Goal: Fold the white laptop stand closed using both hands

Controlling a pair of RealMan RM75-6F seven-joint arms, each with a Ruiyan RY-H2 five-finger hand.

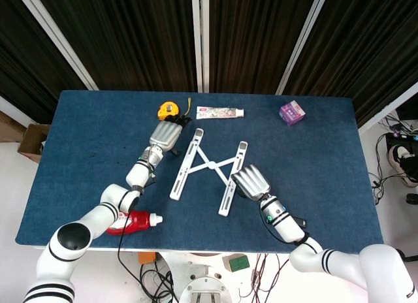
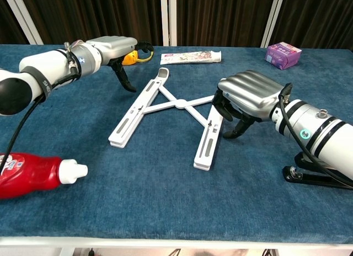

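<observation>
The white laptop stand (image 1: pixel 208 164) (image 2: pixel 179 104) lies flat on the blue table (image 1: pixel 313 166), its two rails spread apart in an X. My left hand (image 1: pixel 164 134) (image 2: pixel 113 46) hovers just left of the far end of the left rail, fingers bent downward and holding nothing. A small gap shows between its fingertips (image 2: pixel 129 87) and the rail. My right hand (image 1: pixel 250 181) (image 2: pixel 251 93) sits at the outer side of the right rail, with its bent fingers (image 2: pixel 219 110) against or right beside the rail's edge. It grips nothing.
A yellow tape measure (image 1: pixel 168 109) (image 2: pixel 131 57) sits just behind my left hand. A toothpaste tube (image 1: pixel 220 111) (image 2: pixel 190 57) and a purple box (image 1: pixel 292 112) (image 2: pixel 283 54) lie at the far edge. A red bottle (image 1: pixel 134 221) (image 2: pixel 33 173) lies front left, a black stapler (image 2: pixel 317 176) front right.
</observation>
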